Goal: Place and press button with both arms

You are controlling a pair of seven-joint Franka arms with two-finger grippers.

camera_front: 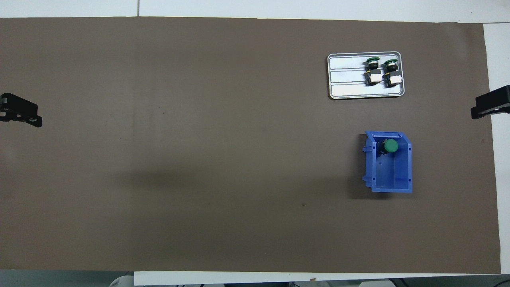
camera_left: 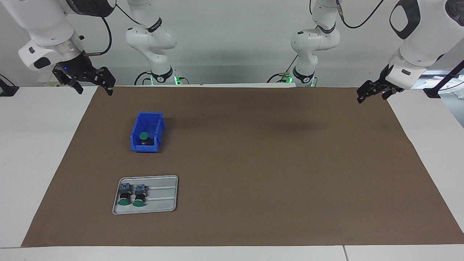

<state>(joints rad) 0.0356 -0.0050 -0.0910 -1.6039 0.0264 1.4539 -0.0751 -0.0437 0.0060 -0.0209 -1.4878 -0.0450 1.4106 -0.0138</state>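
Note:
One button (camera_left: 144,136) (camera_front: 390,146) with a green cap stands upright inside a blue bin (camera_left: 146,148) (camera_front: 392,177). Two more buttons (camera_left: 125,195) (camera_front: 373,69) lie side by side on a grey metal tray (camera_left: 163,197) (camera_front: 346,75), which is farther from the robots than the bin. My right gripper (camera_left: 93,88) (camera_front: 490,105) hangs open and empty over the mat's edge at the right arm's end. My left gripper (camera_left: 373,95) (camera_front: 22,111) hangs open and empty over the mat's edge at the left arm's end. Both arms wait, well away from every button.
A brown mat (camera_left: 253,163) (camera_front: 199,159) covers most of the white table (camera_left: 32,145). Bin and tray both sit toward the right arm's end. Both arm bases (camera_left: 161,74) stand at the table's robot end.

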